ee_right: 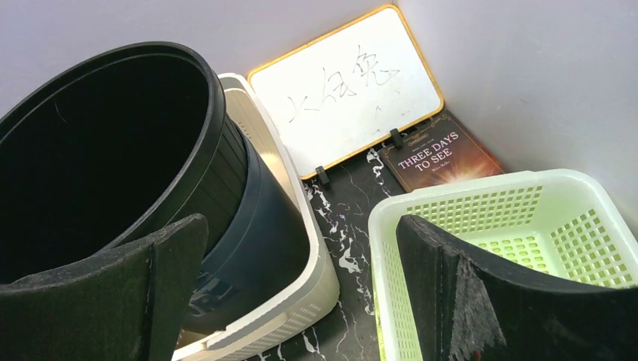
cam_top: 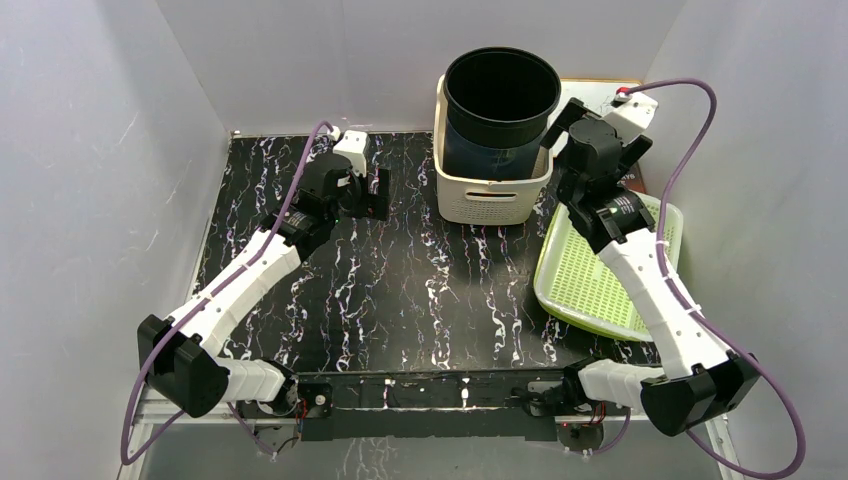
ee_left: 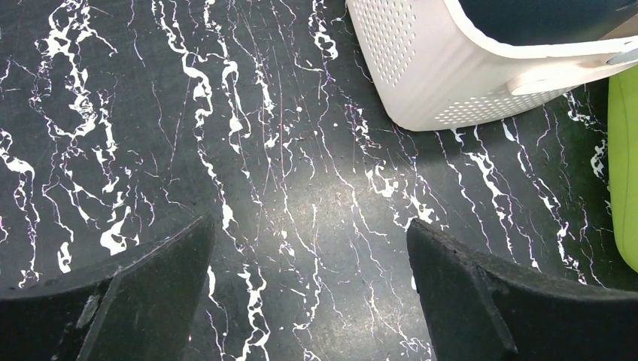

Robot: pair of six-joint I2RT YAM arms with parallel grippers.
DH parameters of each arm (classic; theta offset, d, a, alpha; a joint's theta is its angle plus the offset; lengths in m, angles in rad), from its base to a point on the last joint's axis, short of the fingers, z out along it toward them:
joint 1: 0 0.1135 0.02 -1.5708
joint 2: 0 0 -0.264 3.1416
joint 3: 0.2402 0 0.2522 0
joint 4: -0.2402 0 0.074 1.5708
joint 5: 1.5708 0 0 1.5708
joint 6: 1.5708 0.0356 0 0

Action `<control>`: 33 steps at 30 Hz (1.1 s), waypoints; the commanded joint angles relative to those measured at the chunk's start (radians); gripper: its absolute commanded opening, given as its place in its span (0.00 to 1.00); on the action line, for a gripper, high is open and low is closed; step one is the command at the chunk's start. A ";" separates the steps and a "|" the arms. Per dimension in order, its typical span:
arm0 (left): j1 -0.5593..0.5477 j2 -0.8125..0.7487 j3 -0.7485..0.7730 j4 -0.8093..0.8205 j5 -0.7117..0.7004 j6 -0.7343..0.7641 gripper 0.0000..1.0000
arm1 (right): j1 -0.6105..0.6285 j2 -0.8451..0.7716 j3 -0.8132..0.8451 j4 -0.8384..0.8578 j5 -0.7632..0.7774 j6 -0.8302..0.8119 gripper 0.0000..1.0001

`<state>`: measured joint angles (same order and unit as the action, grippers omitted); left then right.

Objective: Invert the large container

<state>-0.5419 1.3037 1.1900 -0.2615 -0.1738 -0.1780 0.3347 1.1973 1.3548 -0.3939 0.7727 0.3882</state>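
Large container [cam_top: 500,95]: upright, mouth up, seated in a dark blue tub [ee_right: 256,226] inside the white basket [cam_top: 490,200].
Left end effector [ee_left: 310,233]: fingers apart, empty, above the bench [ee_left: 263,150], left of the white basket.
Right end effector [ee_right: 301,229]: fingers apart, empty, just right of the white basket.
Green basket [cam_top: 585,280]: right of the white basket.
Whiteboard [ee_right: 346,90], book [ee_right: 436,158]: behind and right of the white basket.

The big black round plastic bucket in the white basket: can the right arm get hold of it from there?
Probably yes. The right gripper hangs open just beside the rim of the black round plastic bucket, with nothing between them.
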 commanded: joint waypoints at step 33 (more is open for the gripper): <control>-0.005 -0.038 0.053 -0.128 0.072 0.105 0.98 | -0.018 0.354 0.452 0.043 0.016 -0.344 0.64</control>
<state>-0.5426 1.2930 1.1984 -0.3317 -0.1432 -0.1108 0.3370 1.4700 1.6867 -0.2844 0.7170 0.0883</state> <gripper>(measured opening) 0.984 0.633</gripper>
